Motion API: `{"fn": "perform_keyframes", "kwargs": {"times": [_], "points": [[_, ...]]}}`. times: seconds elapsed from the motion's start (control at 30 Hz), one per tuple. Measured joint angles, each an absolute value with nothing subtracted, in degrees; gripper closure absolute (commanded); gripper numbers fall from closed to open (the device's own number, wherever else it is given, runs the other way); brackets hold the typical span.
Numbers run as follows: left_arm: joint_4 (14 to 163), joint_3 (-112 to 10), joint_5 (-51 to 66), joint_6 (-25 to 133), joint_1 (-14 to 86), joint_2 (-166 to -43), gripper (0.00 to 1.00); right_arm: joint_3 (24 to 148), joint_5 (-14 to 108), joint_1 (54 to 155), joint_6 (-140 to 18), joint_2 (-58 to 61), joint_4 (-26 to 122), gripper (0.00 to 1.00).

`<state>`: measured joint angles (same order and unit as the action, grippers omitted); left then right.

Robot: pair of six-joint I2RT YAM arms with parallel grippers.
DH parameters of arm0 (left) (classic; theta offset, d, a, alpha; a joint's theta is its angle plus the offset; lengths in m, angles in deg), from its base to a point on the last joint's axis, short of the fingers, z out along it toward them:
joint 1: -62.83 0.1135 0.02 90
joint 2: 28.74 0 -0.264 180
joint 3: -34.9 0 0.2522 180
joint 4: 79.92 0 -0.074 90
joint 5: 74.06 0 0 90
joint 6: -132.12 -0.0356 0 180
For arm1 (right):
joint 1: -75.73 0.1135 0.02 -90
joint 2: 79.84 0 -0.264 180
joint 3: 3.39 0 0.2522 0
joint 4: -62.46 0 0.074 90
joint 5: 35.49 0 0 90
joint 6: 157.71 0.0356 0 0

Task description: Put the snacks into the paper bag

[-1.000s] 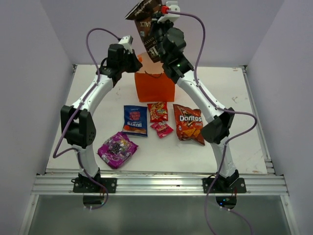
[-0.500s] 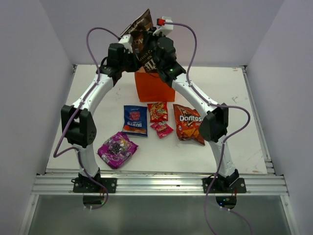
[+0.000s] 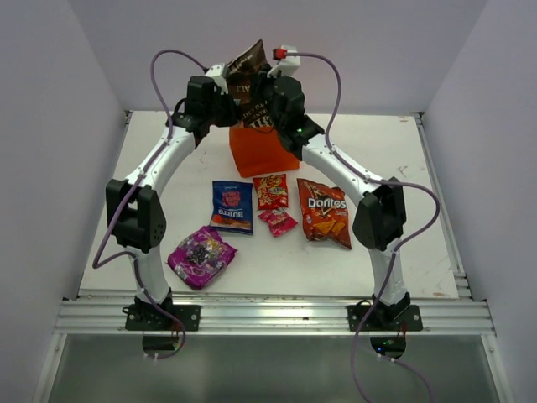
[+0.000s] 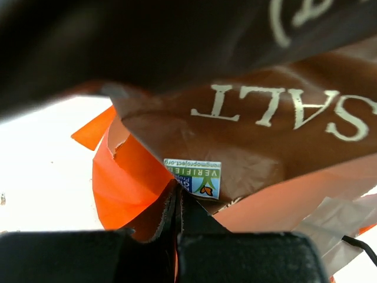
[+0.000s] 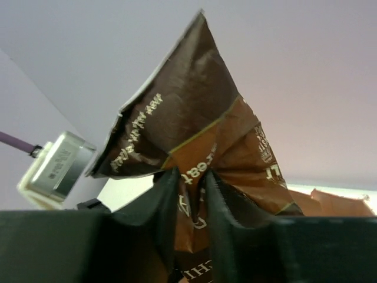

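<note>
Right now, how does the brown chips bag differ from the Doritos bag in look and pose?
Colour: the brown chips bag is dark brown; the Doritos bag is orange-red.
Pose: the brown chips bag stands on end at the mouth of the paper bag; the Doritos bag lies flat on the table.
Contact: the brown chips bag sits between the right pincer fingers; nothing touches the Doritos bag.
Both are glossy snack packets.

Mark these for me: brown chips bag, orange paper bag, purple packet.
Large brown glossy chips bag (image 5: 194, 106): right wrist view, upper dark panel above the tool.
Upright orange paper bag (image 3: 262, 156): top external view, front wall.
Purple glossy snack packet (image 3: 201, 256): top external view, middle of its face.
</note>
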<state>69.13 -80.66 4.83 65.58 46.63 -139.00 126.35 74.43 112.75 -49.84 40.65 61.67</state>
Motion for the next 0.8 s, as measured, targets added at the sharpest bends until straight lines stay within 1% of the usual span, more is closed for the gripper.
{"fn": "perform_keyframes", "kwargs": {"times": [0.17, 0.2, 0.23, 0.4, 0.53, 0.63, 0.8], "points": [[69.31, -80.96, 5.64, 65.58, 46.63, -139.0, 1.0, 126.11, 72.73, 112.84, -52.29, 36.78, 59.94, 0.51], [69.31, -80.96, 5.88, 65.58, 46.63, -139.0, 1.0, 126.09, 72.53, 112.86, -52.75, 35.71, 59.57, 0.43], [69.31, -80.96, 6.16, 65.6, 46.63, -139.0, 1.0, 125.89, 72.31, 112.84, -53.16, 34.42, 59.42, 0.42], [69.76, -80.96, 8.89, 65.62, 46.63, -138.89, 1.0, 121.74, 71.68, 112.88, -56.11, 26.24, 58.96, 0.4], [70.09, -80.88, 10.86, 65.6, 46.63, -138.32, 1.0, 114.48, 72.25, 112.86, -58.3, 18.77, 57.43, 0.38], [70.55, -79.89, 11.6, 65.69, 46.63, -137.67, 1.0, 105.72, 73.62, 112.88, -59.35, 11.93, 55.52, 0.38], [71.91, -78.36, 11.91, 65.75, 46.65, -137.14, 1.0, 86.11, 76.27, 112.9, -59.09, -1.05, 49.4, 0.39]]}}
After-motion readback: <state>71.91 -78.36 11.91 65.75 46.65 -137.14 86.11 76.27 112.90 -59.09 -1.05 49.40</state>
